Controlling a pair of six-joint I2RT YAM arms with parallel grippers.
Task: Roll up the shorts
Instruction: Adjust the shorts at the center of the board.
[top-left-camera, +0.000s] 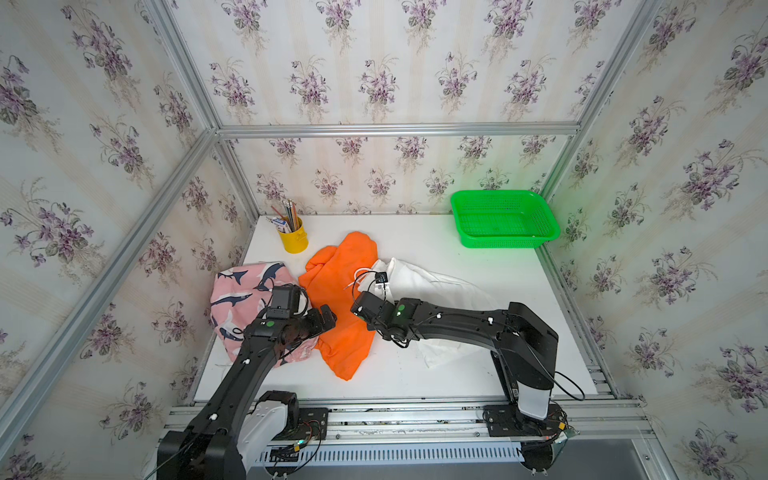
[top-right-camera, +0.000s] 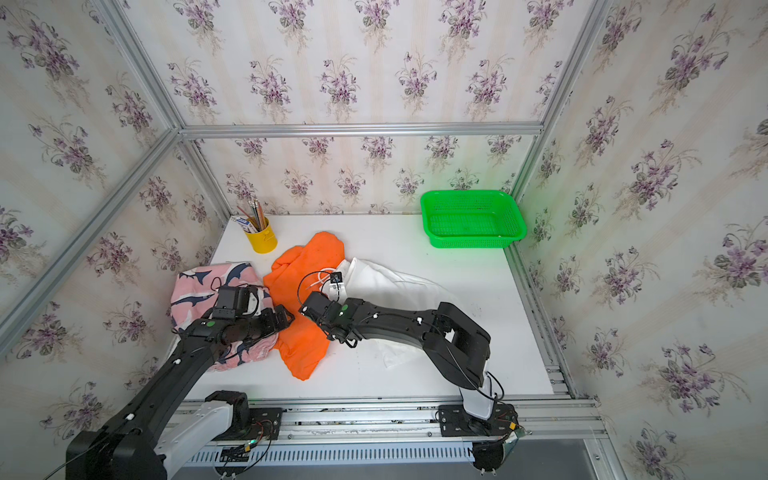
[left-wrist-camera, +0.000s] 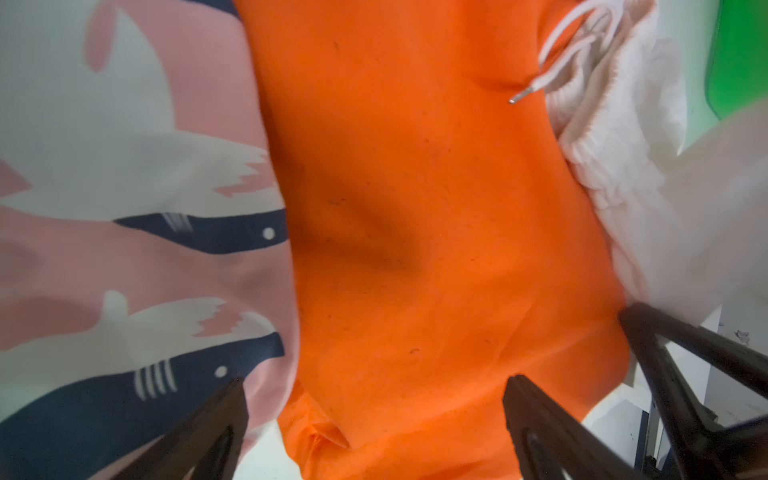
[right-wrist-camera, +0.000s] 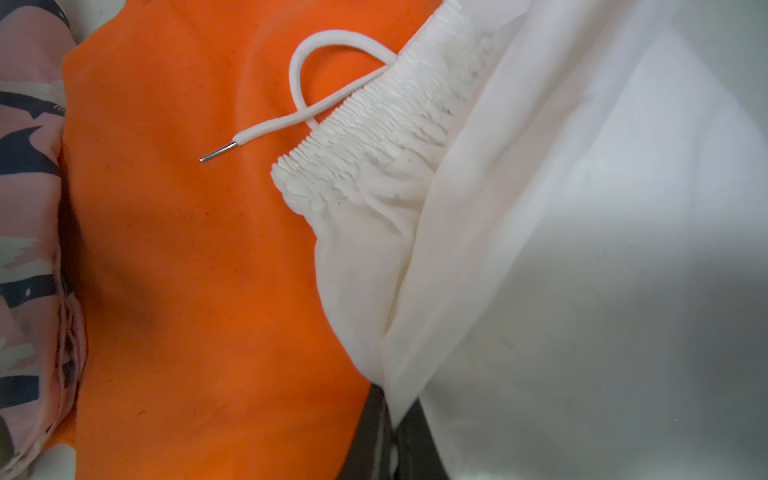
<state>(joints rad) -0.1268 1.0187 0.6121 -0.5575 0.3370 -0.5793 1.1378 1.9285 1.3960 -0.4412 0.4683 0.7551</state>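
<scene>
Three shorts lie crumpled side by side on the white table (top-left-camera: 457, 374). The pink shark-print shorts (top-left-camera: 239, 299) (top-right-camera: 195, 291) are at the left, the orange shorts (top-left-camera: 340, 270) (top-right-camera: 307, 266) in the middle, and the white shorts (top-left-camera: 432, 286) (top-right-camera: 395, 286) at the right, their drawstring waistband (right-wrist-camera: 374, 137) resting on the orange cloth. My left gripper (left-wrist-camera: 376, 399) (top-left-camera: 328, 316) hovers open over the orange shorts (left-wrist-camera: 415, 208), holding nothing. My right gripper (right-wrist-camera: 395, 428) (top-left-camera: 356, 308) is shut on a fold of the white shorts (right-wrist-camera: 582, 249), beside the orange shorts (right-wrist-camera: 187, 249).
A green plastic basket (top-left-camera: 503, 218) (top-right-camera: 471, 220) stands at the back right corner. A yellow cup of pencils (top-left-camera: 293, 239) (top-right-camera: 261, 239) stands at the back left. Flowered walls with aluminium posts close in the table on three sides.
</scene>
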